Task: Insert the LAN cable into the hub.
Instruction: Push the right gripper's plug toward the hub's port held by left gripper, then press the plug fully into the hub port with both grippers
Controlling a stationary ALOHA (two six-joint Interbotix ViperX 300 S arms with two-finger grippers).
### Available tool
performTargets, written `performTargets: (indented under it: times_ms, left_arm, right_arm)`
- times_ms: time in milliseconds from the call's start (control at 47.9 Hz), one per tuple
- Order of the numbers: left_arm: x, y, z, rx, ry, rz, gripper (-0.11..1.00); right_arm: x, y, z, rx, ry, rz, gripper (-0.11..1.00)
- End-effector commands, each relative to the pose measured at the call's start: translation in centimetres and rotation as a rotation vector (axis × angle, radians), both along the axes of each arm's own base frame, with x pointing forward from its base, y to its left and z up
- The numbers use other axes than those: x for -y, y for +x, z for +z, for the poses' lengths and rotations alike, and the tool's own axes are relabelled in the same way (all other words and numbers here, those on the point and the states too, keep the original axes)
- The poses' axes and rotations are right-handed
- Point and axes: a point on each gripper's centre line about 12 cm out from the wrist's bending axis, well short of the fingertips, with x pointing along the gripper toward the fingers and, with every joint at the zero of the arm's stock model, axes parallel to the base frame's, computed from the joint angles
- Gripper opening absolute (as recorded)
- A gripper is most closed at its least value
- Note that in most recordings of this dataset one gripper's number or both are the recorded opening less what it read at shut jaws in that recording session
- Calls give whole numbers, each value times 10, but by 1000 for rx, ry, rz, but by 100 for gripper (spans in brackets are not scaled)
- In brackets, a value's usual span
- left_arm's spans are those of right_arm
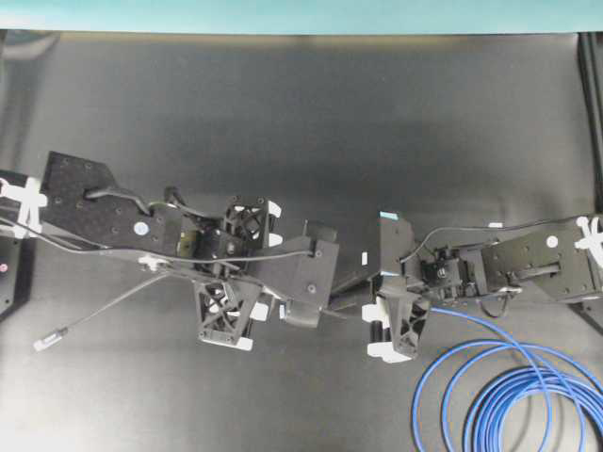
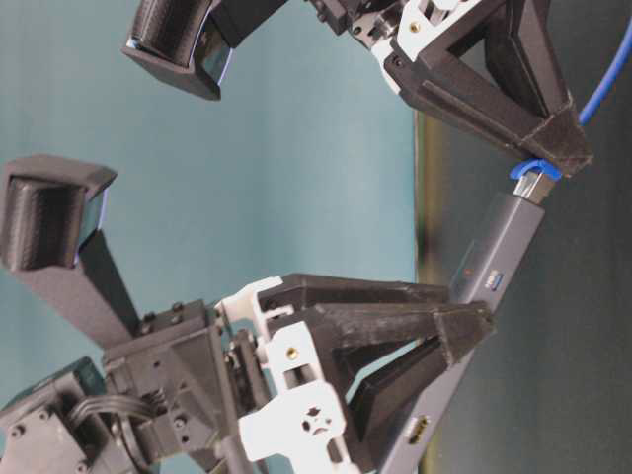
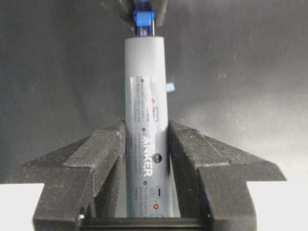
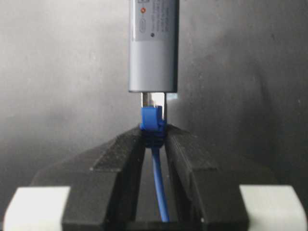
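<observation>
**Plug at the hub's mouth, both grippers clamped**

My left gripper (image 3: 147, 159) is closed on the hub (image 3: 146, 120). Its two fingers press the bar's long sides, and the far end sticks out well past the fingertips. From the left wrist view I see open dark table (image 1: 311, 122) on both sides of that free end, with the blue boot and my right fingertips right at its tip.

My right gripper (image 4: 154, 137) is pinched narrow on the LAN cable (image 4: 159, 187). The fingertips squeeze the blue boot just behind the plug, and the cable runs back between the fingers toward the wrist. The clear plug stands straight ahead of the fingertips. Its front end sits at the hub's end face, lined up with the bar's long axis. A short stretch of plug still shows between boot and hub. How far the plug sits inside I cannot tell.

The table-level view shows hub and plug held in the air, in one tilted line, the right fingertips just beside the hub's end. Overhead, the two grippers meet nose to nose at mid-table. The blue loops lie behind and beside my right arm at the near right corner, and the hub's thin grey cord (image 1: 104, 314) trails away behind my left gripper to its small silver plug (image 1: 49, 339). Between the fingertips there is little room; out to the sides there is plenty.
</observation>
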Motion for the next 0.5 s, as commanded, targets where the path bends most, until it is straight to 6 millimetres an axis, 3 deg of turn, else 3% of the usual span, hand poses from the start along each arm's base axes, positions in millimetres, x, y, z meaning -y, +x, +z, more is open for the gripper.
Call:
performTargets:
  times_ms: [0,272,480]
  left_arm:
    - [6,8,14,54,1,-17,28]
    - [7,14,14,78,-2,-20,28]
    - [8,3,0,38,-8,-12,28]
  right_arm:
    - [2,14,18,86,6,-8,13]
    - [5,20,25,134,5,-16,13]
    - [0,20,24,124,1,1,13]
